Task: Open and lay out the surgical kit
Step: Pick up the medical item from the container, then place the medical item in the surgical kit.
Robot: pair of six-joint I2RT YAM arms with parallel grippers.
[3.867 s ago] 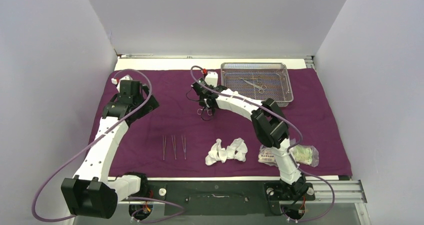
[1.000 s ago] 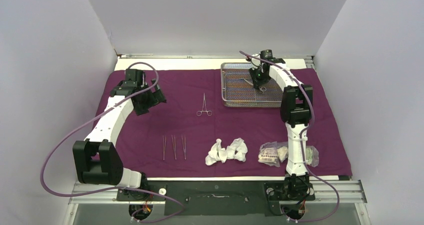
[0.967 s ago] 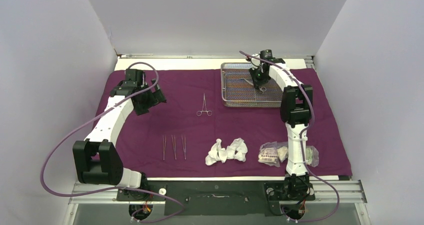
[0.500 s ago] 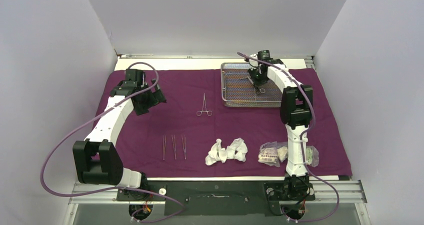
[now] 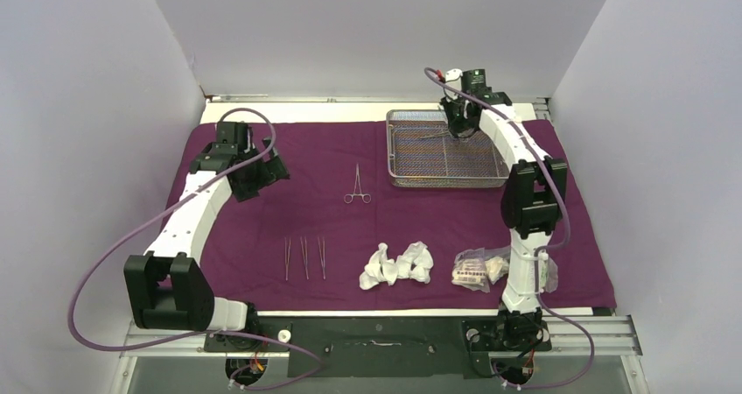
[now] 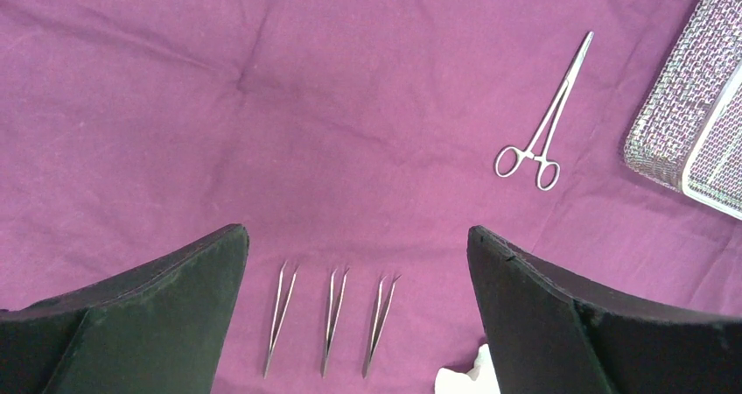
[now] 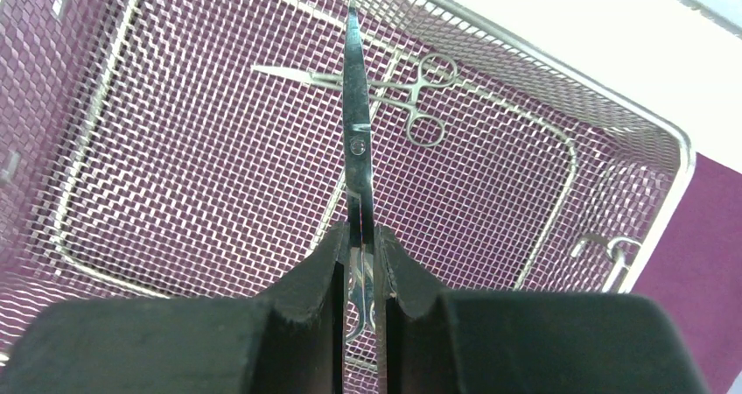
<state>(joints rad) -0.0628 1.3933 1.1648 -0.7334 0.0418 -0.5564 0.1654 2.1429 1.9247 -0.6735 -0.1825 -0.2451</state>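
The surgical kit is spread on a dark purple cloth [image 5: 289,158]. My right gripper [image 7: 360,241] is shut on a slim steel instrument [image 7: 355,123] with a pivot screw, holding it above the silver wire-mesh tray [image 5: 442,184], tip pointing away. In the top view that gripper [image 5: 458,130] hangs over the tray's far side. One pair of forceps [image 7: 411,92] lies in the tray. My left gripper [image 6: 359,245] is open and empty above the cloth's left part. Forceps [image 5: 357,185], three tweezers [image 5: 304,258], gauze wads [image 5: 398,265] and plastic packets [image 5: 477,270] lie on the cloth.
White walls enclose the table on three sides. A pale strip of table [image 5: 297,112] runs behind the cloth. The right arm's column stands over the packets at the front right. The tray's corner [image 6: 691,105] shows at the right of the left wrist view.
My right gripper closed on the steel instrument in the tray, then lifted it and shifted toward the tray's far side. The left gripper stayed open in place.
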